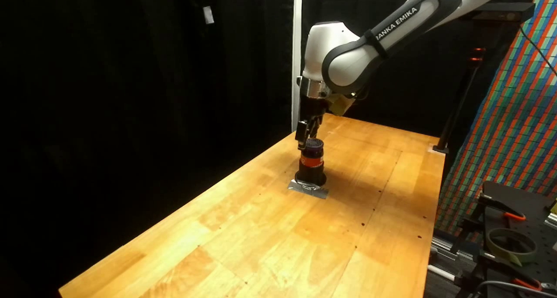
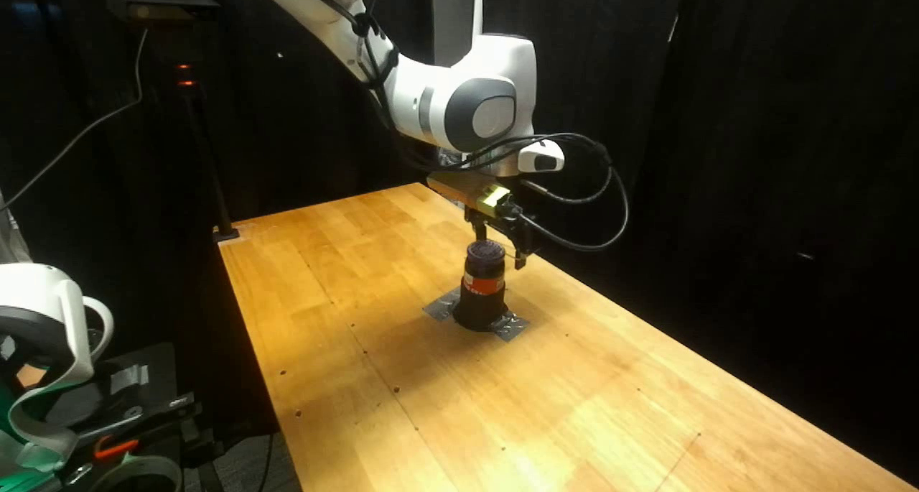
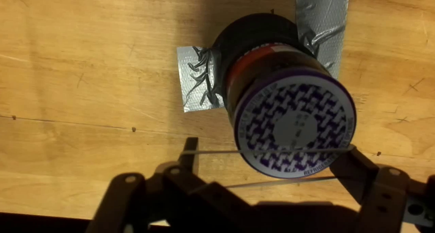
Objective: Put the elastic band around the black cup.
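Silver tape pins the black cup — against tugging, I judge — while my spread jaws stretch the elastic band for looping.

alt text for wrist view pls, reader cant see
The open gripper holds a thin elastic band stretched between its fingers, one strand passing over the purple-patterned lid of a jar standing in a black cup. Silver tape fixes the cup to a wooden table.
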### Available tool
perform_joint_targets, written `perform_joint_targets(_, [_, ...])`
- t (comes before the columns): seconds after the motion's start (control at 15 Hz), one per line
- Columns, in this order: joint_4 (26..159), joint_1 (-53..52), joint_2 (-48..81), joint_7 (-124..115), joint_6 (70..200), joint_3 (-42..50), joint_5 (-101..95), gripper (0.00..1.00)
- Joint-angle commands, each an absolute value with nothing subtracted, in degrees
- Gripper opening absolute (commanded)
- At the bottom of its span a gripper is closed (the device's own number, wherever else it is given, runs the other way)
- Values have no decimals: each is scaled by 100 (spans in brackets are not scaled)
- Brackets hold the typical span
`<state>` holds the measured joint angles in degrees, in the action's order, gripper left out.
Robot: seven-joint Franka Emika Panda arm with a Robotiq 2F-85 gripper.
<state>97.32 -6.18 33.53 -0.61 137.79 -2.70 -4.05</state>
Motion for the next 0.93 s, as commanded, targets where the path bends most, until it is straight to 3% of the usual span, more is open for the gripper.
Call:
perform_joint_targets(0.0, [9496,-516,3594,103,13764,-381,-225,100])
perform_joint_targets(0.87, [10034,-331,3139,81,13219,-356,144,100])
